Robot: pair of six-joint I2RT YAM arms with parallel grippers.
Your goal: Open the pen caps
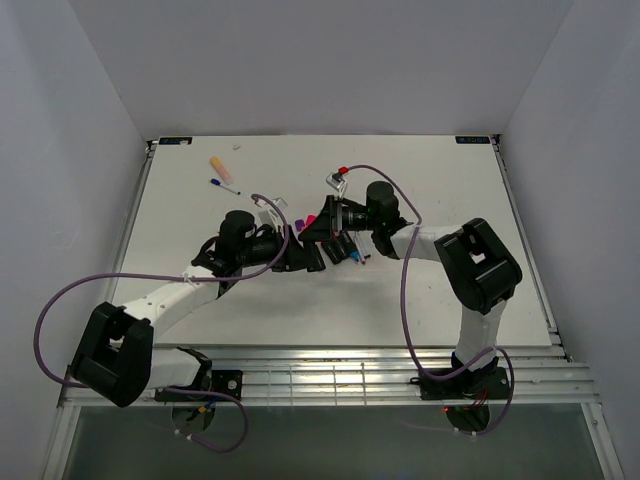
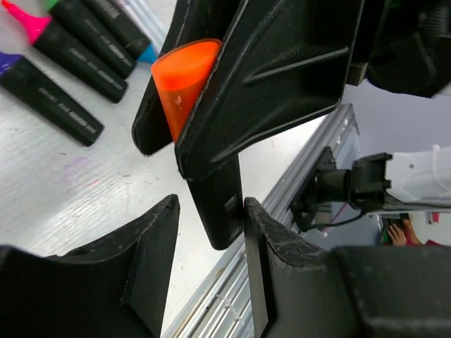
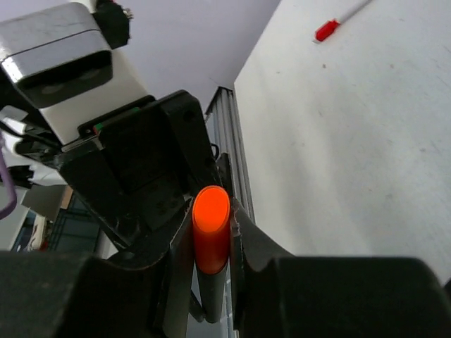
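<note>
A black-bodied highlighter hangs above the table between the two arms. My right gripper (image 3: 211, 211) is shut on its orange pen cap (image 3: 210, 227), which also shows between those fingers (image 2: 282, 77) as the orange cap (image 2: 182, 79) in the left wrist view. My left gripper (image 2: 211, 205) stands open around the lower end of the black body (image 2: 220, 211); the right finger sits against it and a gap shows on the left. In the top view the left gripper (image 1: 306, 256) and right gripper (image 1: 333, 243) meet at mid-table.
Several black highlighters (image 2: 77, 53) with pink, purple and blue ends lie on the table beside the grippers. A thin red-capped pen (image 3: 328, 29) lies farther back, with a blue thin pen (image 1: 225, 186) and a pale orange piece (image 1: 220, 168) at back left. The slotted metal rail (image 2: 225, 296) runs along the near edge.
</note>
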